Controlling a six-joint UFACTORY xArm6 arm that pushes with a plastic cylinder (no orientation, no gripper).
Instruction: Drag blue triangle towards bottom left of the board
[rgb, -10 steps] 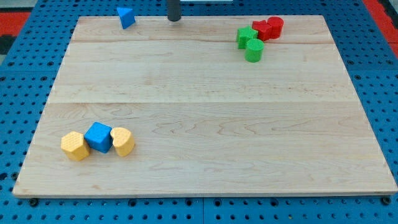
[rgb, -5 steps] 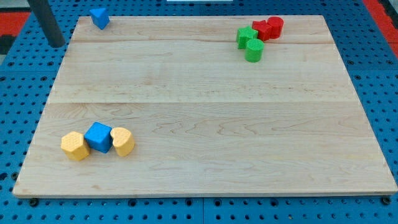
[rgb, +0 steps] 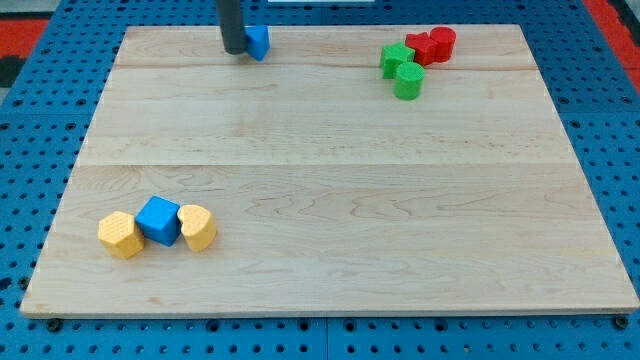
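Note:
The blue triangle lies near the board's top edge, left of the middle. My tip stands right against its left side and hides part of it. The rod comes down from the view's top. The wooden board fills most of the view.
A blue cube sits between two yellow blocks at the bottom left. A green star, a green cylinder and two red blocks cluster at the top right.
The blue triangle went from the top left corner rightward along the top edge. The rod moved from off the board's left edge to the triangle's left side.

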